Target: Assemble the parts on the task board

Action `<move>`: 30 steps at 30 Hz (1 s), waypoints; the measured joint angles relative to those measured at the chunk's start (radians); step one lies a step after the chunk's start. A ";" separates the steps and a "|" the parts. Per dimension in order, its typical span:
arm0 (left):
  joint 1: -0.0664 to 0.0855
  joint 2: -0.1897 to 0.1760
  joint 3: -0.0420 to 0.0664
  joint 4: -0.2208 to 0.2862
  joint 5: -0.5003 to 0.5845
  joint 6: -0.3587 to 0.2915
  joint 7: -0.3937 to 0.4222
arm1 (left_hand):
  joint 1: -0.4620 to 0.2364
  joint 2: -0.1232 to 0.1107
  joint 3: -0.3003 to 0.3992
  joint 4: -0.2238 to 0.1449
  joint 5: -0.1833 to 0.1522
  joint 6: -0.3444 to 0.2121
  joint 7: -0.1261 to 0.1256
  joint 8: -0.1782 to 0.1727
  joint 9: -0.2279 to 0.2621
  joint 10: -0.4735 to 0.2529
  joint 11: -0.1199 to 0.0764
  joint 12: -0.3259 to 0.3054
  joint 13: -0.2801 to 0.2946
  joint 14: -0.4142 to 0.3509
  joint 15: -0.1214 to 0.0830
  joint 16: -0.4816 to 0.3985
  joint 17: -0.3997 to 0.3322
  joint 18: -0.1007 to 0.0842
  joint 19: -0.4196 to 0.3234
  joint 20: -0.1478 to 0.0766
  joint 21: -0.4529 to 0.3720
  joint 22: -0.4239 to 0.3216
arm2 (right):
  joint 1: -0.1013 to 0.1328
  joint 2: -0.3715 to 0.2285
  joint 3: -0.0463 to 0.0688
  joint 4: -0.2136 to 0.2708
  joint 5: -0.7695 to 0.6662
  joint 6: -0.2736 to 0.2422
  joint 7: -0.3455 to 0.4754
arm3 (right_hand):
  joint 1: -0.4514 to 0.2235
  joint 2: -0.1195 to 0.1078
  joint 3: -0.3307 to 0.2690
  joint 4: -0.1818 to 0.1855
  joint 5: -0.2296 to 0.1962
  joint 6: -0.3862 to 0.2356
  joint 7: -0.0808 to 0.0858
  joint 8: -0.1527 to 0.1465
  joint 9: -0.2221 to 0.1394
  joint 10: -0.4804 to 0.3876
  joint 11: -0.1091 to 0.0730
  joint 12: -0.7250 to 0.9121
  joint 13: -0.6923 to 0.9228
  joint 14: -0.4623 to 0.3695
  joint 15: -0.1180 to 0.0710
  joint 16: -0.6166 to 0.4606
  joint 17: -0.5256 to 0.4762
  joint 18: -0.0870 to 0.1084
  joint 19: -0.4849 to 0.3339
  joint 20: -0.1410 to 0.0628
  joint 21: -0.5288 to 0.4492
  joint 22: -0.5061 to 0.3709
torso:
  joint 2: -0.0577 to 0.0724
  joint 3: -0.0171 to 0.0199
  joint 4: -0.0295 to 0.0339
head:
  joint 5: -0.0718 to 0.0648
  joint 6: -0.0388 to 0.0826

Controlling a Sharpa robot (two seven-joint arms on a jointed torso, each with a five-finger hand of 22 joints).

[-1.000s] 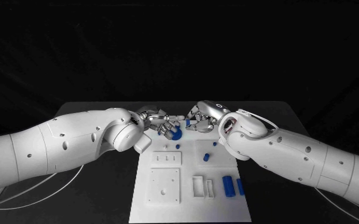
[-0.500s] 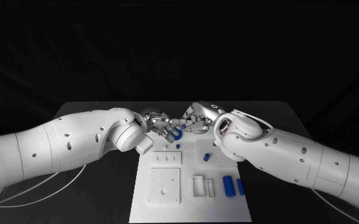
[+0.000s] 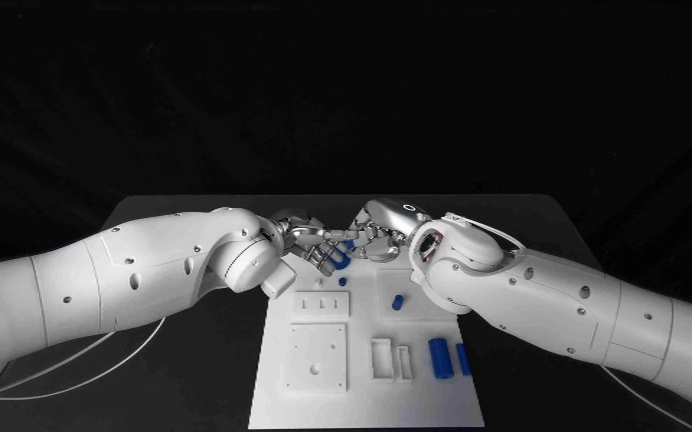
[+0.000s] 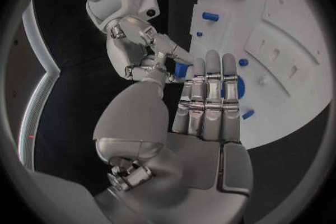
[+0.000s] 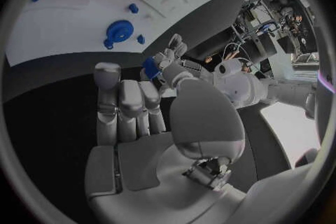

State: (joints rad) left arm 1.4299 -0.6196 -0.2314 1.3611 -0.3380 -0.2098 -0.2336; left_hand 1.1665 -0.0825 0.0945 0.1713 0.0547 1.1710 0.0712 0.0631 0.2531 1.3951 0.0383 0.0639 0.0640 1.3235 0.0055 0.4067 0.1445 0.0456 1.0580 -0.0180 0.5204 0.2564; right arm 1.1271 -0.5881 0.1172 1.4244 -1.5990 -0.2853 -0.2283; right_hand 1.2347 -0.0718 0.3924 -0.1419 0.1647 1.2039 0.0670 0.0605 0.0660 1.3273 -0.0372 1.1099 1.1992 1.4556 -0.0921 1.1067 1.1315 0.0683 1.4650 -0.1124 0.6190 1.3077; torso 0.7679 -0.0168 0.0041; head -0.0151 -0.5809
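Both hands drawn closer together since a second ago, left hand (image 3: 306, 236) and right hand (image 3: 378, 234) jointly pinching one small blue part (image 4: 182, 70) above the far end of the white task board (image 3: 325, 392), on black table (image 3: 188, 372), dark room behind.

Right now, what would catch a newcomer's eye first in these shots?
The left hand and right hand meet fingertip to fingertip above the far end of the task board, with a small blue part between them; which hand holds it cannot be told. Below them on the board lies a round blue part, and two longer blue parts lie side by side near the board's right edge.
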 measured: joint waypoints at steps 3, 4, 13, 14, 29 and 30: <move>0.000 0.001 0.000 0.001 -0.002 -0.008 -0.006 | 0.000 0.000 -0.007 -0.007 0.000 0.018 -0.011 0.006 0.090 0.019 -0.015 0.000 0.002 0.004 -0.004 0.027 0.019 -0.016 0.006 -0.006 0.001 0.007 | 0.000 0.001 -0.001 0.002 0.000 0.002 -0.001 | 0.000 0.000 0.000 0.000 0.000 0.000 0.000 0.000 0.000 0.000 0.000 0.000 0.000 0.000 0.000 0.000 0.000 0.000 0.000 0.000 0.000 0.000 | 0.000 0.0000 0.0005 | 0.000 0.000; 0.000 0.001 0.000 0.001 -0.004 -0.011 -0.009 | 0.000 0.000 -0.008 -0.012 0.000 0.022 -0.015 0.013 0.139 0.028 -0.017 0.001 0.002 0.006 -0.006 0.039 0.027 -0.016 0.007 -0.007 0.008 0.012 | 0.000 0.001 -0.001 0.003 0.000 0.003 -0.001 | 0.000 0.000 0.000 0.000 0.000 0.000 0.000 0.000 0.000 0.000 0.000 0.000 0.000 0.000 0.000 0.000 0.000 0.000 0.000 0.000 0.000 0.000 | 0.000 0.0000 0.0005 | 0.000 0.000; -0.002 0.000 -0.002 0.004 -0.031 -0.023 -0.035 | -0.045 -0.014 0.003 -0.003 0.000 -0.027 -0.057 0.158 0.618 0.072 -0.042 0.079 0.016 -0.035 -0.045 0.244 0.160 -0.031 -0.005 -0.041 0.097 0.081 | 0.002 0.002 0.000 0.012 -0.001 0.003 0.000 | -0.004 -0.004 0.000 0.000 0.000 0.000 0.000 -0.003 0.001 0.000 0.000 0.000 0.000 0.000 0.000 0.000 0.000 0.000 0.000 0.000 0.000 0.000 | 0.001 0.0006 0.0010 | 0.001 -0.001; -0.002 0.000 -0.002 0.005 -0.037 -0.023 -0.039 | -0.049 -0.018 0.009 0.003 0.000 -0.030 -0.061 0.170 0.648 0.072 -0.046 0.095 0.020 -0.048 -0.046 0.276 0.179 -0.031 -0.012 -0.047 0.115 0.096 | 0.002 0.002 0.000 0.013 -0.001 0.003 0.001 | -0.004 -0.004 0.000 0.000 0.000 0.000 0.000 -0.003 0.006 0.000 0.000 0.000 0.000 0.000 0.000 0.000 0.000 0.000 0.000 0.000 0.000 0.000 | 0.001 0.0006 0.0009 | 0.002 -0.001; -0.001 0.005 0.000 0.005 -0.079 -0.015 -0.063 | -0.058 -0.027 0.020 0.036 0.000 -0.027 -0.062 0.149 0.689 0.070 -0.051 0.140 0.021 -0.072 -0.046 0.336 0.189 -0.031 -0.047 -0.043 0.159 0.150 | 0.000 0.003 -0.003 0.015 -0.001 0.009 -0.002 | 0.006 0.000 -0.003 0.002 -0.002 0.000 0.000 0.000 0.011 -0.001 0.002 0.000 0.001 0.003 -0.002 0.000 0.000 0.000 0.000 0.000 0.000 0.000 | 0.001 0.0015 0.0004 | -0.001 -0.006; -0.001 0.005 0.000 0.005 -0.080 -0.015 -0.064 | -0.058 -0.027 0.020 0.036 0.000 -0.026 -0.061 0.149 0.688 0.068 -0.053 0.140 0.020 -0.072 -0.046 0.336 0.188 -0.031 -0.047 -0.043 0.159 0.150 | 0.000 0.004 -0.003 0.014 -0.001 0.010 -0.002 | 0.007 -0.001 -0.003 0.002 -0.002 0.000 0.000 0.000 0.011 -0.001 0.002 0.000 0.001 0.003 -0.002 0.000 0.000 0.000 0.000 0.000 0.000 0.000 | 0.001 0.0015 0.0001 | -0.001 -0.006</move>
State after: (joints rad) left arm 1.4291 -0.6142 -0.2314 1.3665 -0.4182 -0.2247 -0.2972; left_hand 1.1088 -0.1093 0.1142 0.2071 0.0547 1.1453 0.0104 0.2116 0.9410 1.4634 -0.0145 0.2034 0.0840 1.2519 -0.0408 0.7427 0.3329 0.0145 1.0111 -0.0609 0.6793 0.4060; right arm 1.1272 -0.5840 0.1138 1.4387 -1.6000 -0.2753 -0.2306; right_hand 1.2417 -0.0728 0.3890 -0.1395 0.1627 1.2042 0.0668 0.0610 0.0770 1.3259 -0.0355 1.1100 1.2003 1.4585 -0.0945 1.1067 1.1315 0.0683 1.4649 -0.1123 0.6191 1.3075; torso 0.7691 -0.0152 0.0042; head -0.0159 -0.5867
